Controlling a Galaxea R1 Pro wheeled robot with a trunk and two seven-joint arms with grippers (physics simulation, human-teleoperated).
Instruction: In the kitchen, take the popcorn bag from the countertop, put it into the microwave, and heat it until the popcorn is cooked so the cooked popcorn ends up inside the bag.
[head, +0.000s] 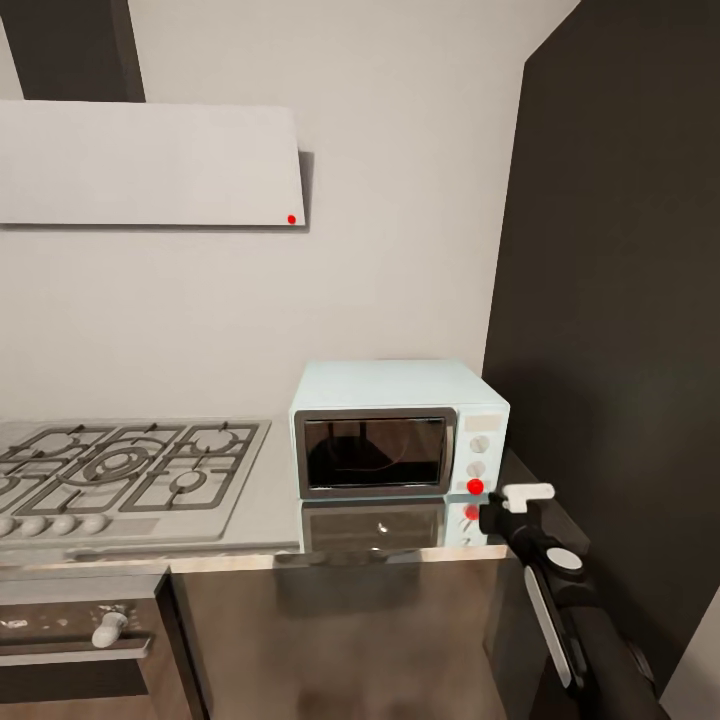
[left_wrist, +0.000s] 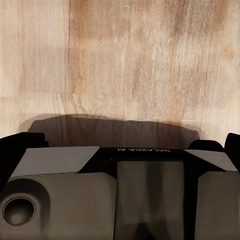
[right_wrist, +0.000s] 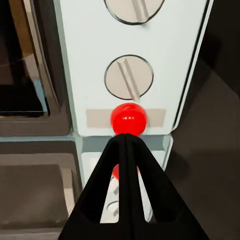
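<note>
The mint-blue microwave (head: 398, 430) stands on the grey countertop (head: 272, 505) with its dark glass door closed. My right gripper (head: 484, 512) is shut, and its joined black fingertips (right_wrist: 126, 140) sit right at the red light dot (right_wrist: 129, 119) below the two round knobs (right_wrist: 129, 77). That red dot (head: 475, 487) glows at the microwave's lower right corner. The popcorn bag and the popcorn are out of view, and nothing can be made out behind the dark glass. My left gripper (left_wrist: 135, 142) hangs open over the floor, with dark fingertips at both picture edges.
A gas hob (head: 120, 470) lies left of the microwave, under a white hood (head: 150, 165). A tall dark cabinet (head: 620, 300) stands close on the right. An oven front with a handle (head: 108, 628) sits below the hob. The left wrist view holds wooden floor (left_wrist: 135, 60) and my base (left_wrist: 140, 180).
</note>
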